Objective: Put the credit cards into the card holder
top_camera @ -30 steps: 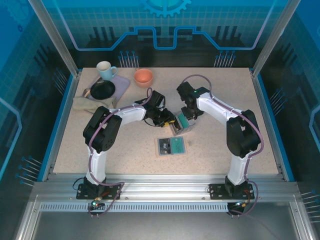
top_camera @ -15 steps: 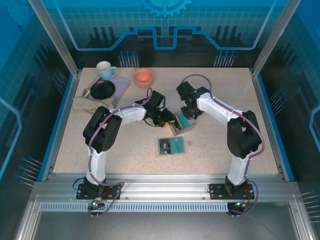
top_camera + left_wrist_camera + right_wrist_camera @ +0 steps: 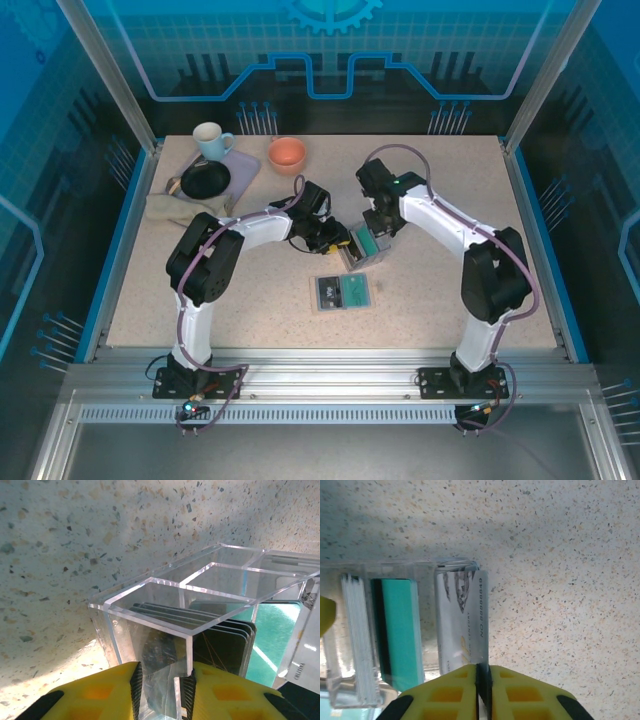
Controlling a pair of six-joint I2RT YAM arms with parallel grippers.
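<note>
Left wrist view: the left gripper clenched one wall of the clear box, with dark cards standing inside. The right wrist view alone showed the right gripper pinching the edge of a grey card beside a teal stack. From above, the open holder lay on the speckled table just in front of the box — blue-lit panels walled the cell.

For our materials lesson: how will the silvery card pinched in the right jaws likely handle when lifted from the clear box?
The silvery card looks thin and flat: probably light, stiff, slightly bendy. Its smooth face may slip, as the right gripper, jaws nearly shut, pinches only one edge.
</note>
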